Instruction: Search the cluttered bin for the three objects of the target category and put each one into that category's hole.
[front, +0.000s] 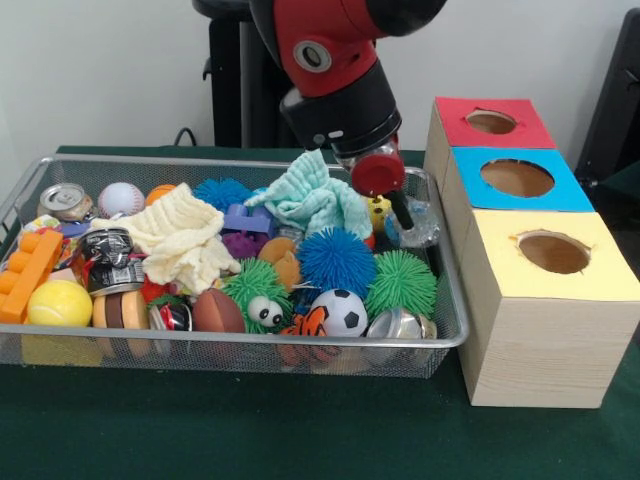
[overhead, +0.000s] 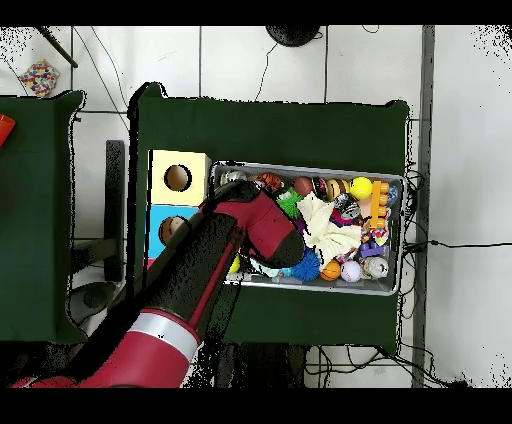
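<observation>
A wire bin (front: 452, 330) holds mixed clutter. In it are a soccer ball (front: 343, 312), a baseball (front: 121, 198), a yellow ball (front: 59, 302), a brown football (front: 217, 312), drink cans (front: 68, 200) and spiky balls in blue (front: 335, 260) and green (front: 401, 283). A mint cloth (front: 315, 198) and a cream cloth (front: 185, 240) lie on top. My gripper (front: 402, 212) reaches down into the bin's far right corner, with its fingers around a clear plastic item (front: 418, 228). In the overhead view the arm (overhead: 215, 255) covers the gripper and that end of the bin (overhead: 400, 230).
Three wooden boxes stand to the right of the bin, each with a round hole on top: red (front: 520, 110), blue (front: 470, 165) and yellow (front: 500, 270). An orange brick toy (front: 30, 272) lies at the bin's left end. Green cloth covers the table (front: 300, 430).
</observation>
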